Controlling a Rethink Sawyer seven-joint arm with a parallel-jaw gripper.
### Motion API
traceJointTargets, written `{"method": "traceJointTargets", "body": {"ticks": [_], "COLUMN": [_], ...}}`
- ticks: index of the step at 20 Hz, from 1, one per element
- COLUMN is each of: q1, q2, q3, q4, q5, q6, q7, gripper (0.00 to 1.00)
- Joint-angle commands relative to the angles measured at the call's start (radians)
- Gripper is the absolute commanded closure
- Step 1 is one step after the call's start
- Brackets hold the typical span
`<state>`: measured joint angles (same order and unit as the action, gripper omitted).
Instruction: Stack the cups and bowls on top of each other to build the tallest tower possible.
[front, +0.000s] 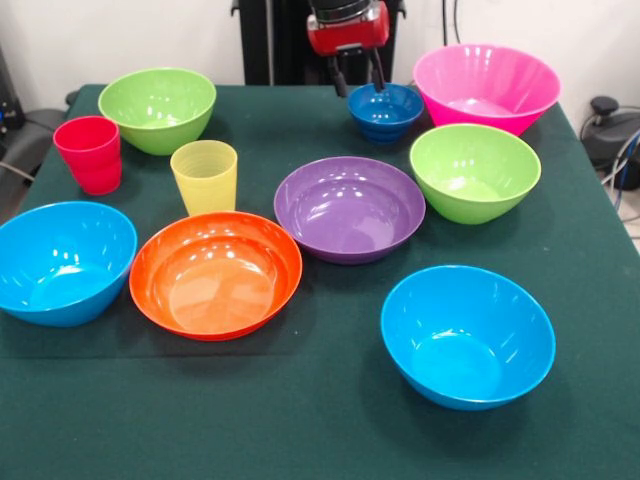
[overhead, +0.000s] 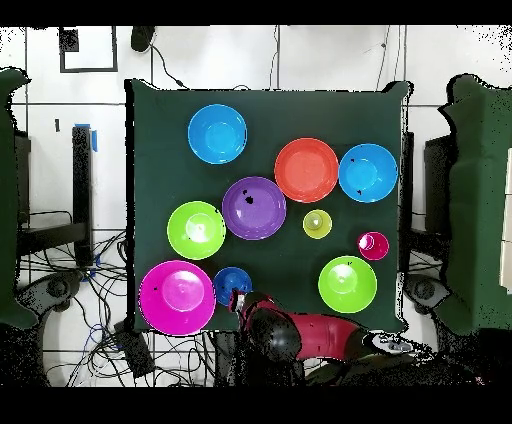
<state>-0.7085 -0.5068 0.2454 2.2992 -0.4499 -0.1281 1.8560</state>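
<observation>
Gripper (front: 362, 82) of the red and black arm hangs at the small dark blue glossy plastic bowl (front: 386, 111), its fingers apart and straddling the bowl's far rim, near the big pink plastic bowl (front: 487, 86). No tower exists yet; every bowl and both cups sit separately on the green table (front: 300, 420). Judged sound practice: seat the rim fully between the fingers before closing, then lift straight up.

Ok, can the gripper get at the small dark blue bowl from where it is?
Probably yes. The gripper hangs right at the rim of the small dark blue bowl, with nothing between them. The big pink bowl sits close beside it, so clearance on that side looks tight.
</observation>
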Motion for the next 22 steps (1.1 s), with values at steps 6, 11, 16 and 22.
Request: {"method": "traceJointTargets", "body": {"ticks": [6, 11, 16, 22], "q1": [0.070, 0.097, 0.106, 0.138], "q2": [-0.014, 0.010, 0.040, 0.052], "q3": [-0.013, -0.038, -0.040, -0.075], "q4": [-0.081, -0.109, -0.122, -0.135], "q5": [0.022, 0.028, 0.017, 0.028], "q6": [0.066, 0.057, 0.030, 0.013], "q7": [0.103, 0.107, 0.108, 0.119], "gripper": [0.00, 0.00, 0.00, 0.00]}}
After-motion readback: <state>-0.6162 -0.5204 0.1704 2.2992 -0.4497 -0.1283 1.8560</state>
